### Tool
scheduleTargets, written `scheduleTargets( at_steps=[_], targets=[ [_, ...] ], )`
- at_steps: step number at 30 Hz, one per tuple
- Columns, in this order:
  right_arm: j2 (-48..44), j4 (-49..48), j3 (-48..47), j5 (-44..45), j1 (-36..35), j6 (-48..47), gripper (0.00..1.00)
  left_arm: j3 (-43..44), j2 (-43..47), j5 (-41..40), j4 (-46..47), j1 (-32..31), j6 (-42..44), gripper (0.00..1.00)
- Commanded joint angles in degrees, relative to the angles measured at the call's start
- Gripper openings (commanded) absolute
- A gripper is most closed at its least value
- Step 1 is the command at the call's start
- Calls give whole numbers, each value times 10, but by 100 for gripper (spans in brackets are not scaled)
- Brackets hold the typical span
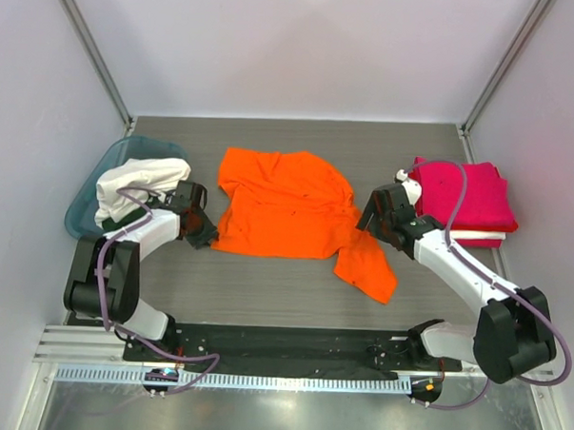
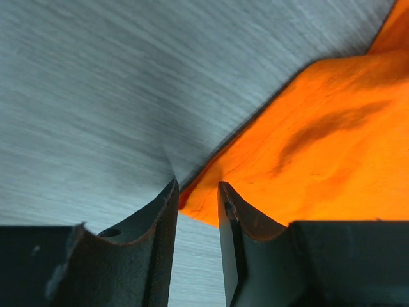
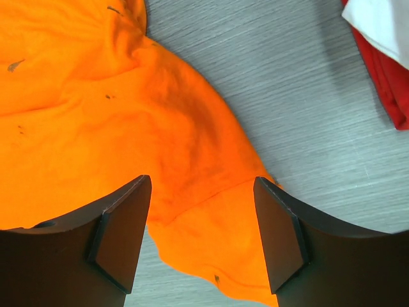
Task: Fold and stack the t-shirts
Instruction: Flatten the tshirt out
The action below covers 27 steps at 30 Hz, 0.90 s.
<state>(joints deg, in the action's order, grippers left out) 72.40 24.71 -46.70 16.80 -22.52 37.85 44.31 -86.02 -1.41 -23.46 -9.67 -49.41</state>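
I have the orange t-shirt (image 1: 283, 203) lying crumpled and unfolded in the middle of the tabletop (image 1: 265, 290), its body spread toward the far side and one loose flap trailing toward the near right. The left end effector (image 2: 197, 185) sits low at the shirt's near-left corner. In the left wrist view its fingers (image 2: 163, 217) are drawn close, with only a narrow slit between them. The tip of the orange corner reaches that slit, but bare tabletop shows through it lower down, so I cannot tell whether cloth is actually nipped. The right end effector (image 3: 203, 182) hangs above the shirt's right edge with its fingers spread wide. The right wrist view shows orange fabric filling the gap between them, and nothing is gripped. Off to the right, well apart from the orange shirt, a folded magenta t-shirt (image 1: 471, 190) rests on top of a folded white t-shirt (image 1: 486, 237), whose edge shows along the near side of the stack. At the far left a blue bin (image 1: 81, 206) holds a bunched white garment (image 1: 136, 182), which spills over the rim just beside the left arm's wrist.
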Motion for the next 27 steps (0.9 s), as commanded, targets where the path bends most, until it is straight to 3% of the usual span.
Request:
scheduleTargets(
  at_steps=[1,7,13,18,27],
  targets=[
    [-38,-6,11,3,-1,16,71,-5,-23,11,32,3,-6,32],
    [-56,31,26,38,0,34,71,-17,-23,4,24,2,-10,29],
    [-67,91,33,97,0,83,70,-43,3,29,27,2,-14,17],
    [-103,115,61,112,0,98,70,-56,44,-6,4,2,-7,30],
    [-140,123,86,115,0,98,70,-63,52,12,-11,0,-10,32]
  ],
)
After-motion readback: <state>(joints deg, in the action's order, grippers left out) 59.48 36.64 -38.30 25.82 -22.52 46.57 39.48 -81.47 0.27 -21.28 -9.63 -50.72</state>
